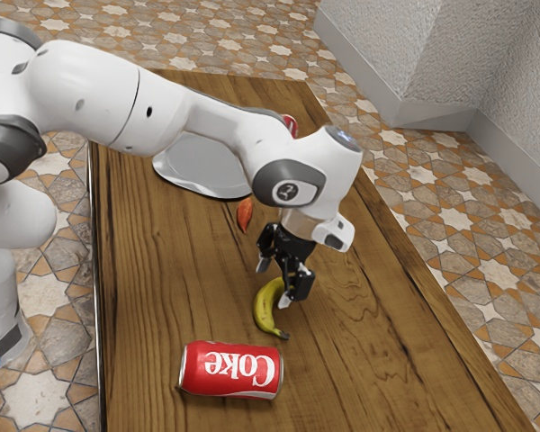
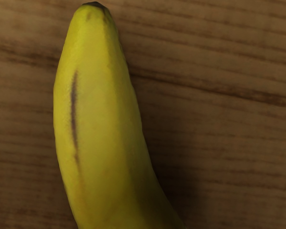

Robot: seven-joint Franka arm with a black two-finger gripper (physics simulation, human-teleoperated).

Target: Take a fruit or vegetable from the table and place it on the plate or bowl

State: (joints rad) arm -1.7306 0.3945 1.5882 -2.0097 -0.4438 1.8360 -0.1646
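Note:
A yellow banana [image 1: 269, 310] lies on the wooden table [image 1: 369, 342], curved, with its dark tip pointing toward the table's front. In the wrist view the banana [image 2: 100, 133] sits close under my hand, flat on the wood. My black gripper [image 1: 283, 277] hangs just above the banana's far end, open, with one finger [image 1: 299, 288] beside the fruit and the other a little higher. Behind my arm a white plate [image 1: 193, 166] rests at the table's far side, partly hidden by the forearm.
A red Coke can [image 1: 230, 370] lies on its side near the front edge, just in front of the banana. A small orange-red item [image 1: 245, 216] sits between plate and gripper. Another red object [image 1: 292, 124] peeks out behind my arm.

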